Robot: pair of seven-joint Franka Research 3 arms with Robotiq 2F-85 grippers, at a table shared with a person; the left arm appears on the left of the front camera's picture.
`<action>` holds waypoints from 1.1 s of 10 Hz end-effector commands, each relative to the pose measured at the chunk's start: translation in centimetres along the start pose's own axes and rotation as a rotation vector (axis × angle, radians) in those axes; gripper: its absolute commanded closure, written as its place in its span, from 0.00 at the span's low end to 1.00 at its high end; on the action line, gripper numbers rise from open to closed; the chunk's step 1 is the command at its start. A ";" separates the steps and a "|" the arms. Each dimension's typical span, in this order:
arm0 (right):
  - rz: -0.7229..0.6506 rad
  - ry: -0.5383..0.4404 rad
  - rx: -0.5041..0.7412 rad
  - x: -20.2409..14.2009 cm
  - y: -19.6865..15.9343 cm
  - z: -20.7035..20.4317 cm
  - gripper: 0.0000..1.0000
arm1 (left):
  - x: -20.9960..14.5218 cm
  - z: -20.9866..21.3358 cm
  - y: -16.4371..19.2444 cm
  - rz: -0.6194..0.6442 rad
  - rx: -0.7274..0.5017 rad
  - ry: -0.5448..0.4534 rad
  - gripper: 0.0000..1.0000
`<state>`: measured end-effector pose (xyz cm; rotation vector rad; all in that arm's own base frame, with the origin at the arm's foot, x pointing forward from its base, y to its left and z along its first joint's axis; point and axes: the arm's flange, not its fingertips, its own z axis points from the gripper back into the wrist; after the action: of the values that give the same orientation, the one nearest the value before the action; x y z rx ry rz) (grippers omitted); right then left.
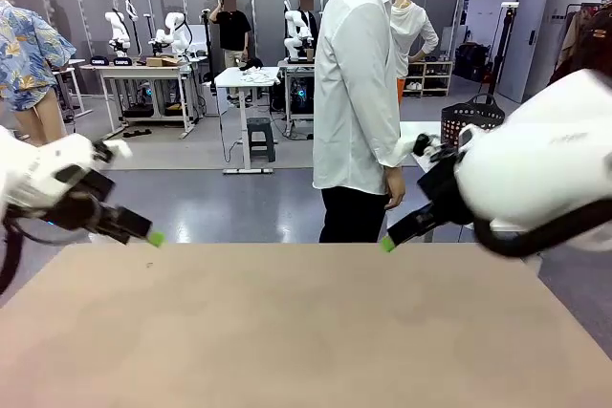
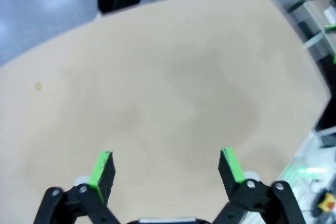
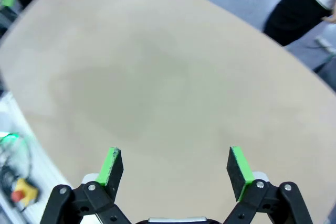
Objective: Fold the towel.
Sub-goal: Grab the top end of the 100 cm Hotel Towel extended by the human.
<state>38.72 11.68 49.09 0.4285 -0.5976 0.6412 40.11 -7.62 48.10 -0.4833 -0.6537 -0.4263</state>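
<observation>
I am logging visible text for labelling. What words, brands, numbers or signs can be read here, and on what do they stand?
No text can be read.
Right arm: a faint grey mark on its white shell, too blurred to read.
Table: no print on it.

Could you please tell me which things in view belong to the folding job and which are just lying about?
Job: left hand, open above the table; right hand, open too; not the person standing at the far side.
Lying about: dark basket at far right; stool farther back.
</observation>
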 end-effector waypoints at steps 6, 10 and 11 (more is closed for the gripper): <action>-0.284 -0.258 0.552 -11.2 -13.0 11.3 0.00 | -9.1 15.4 5.0 0.301 -0.096 -0.363 0.00; -0.388 -0.478 0.543 -17.9 -15.5 15.7 0.00 | -16.0 19.7 6.0 0.461 -0.018 -0.467 0.00; -0.398 -0.505 0.537 -18.9 -15.5 16.6 0.00 | -17.7 20.5 6.3 0.504 -0.007 -0.478 0.00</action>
<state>30.89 -17.21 46.47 1.2079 -0.7470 0.2835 28.60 18.20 55.83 -0.7347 -0.9538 0.1540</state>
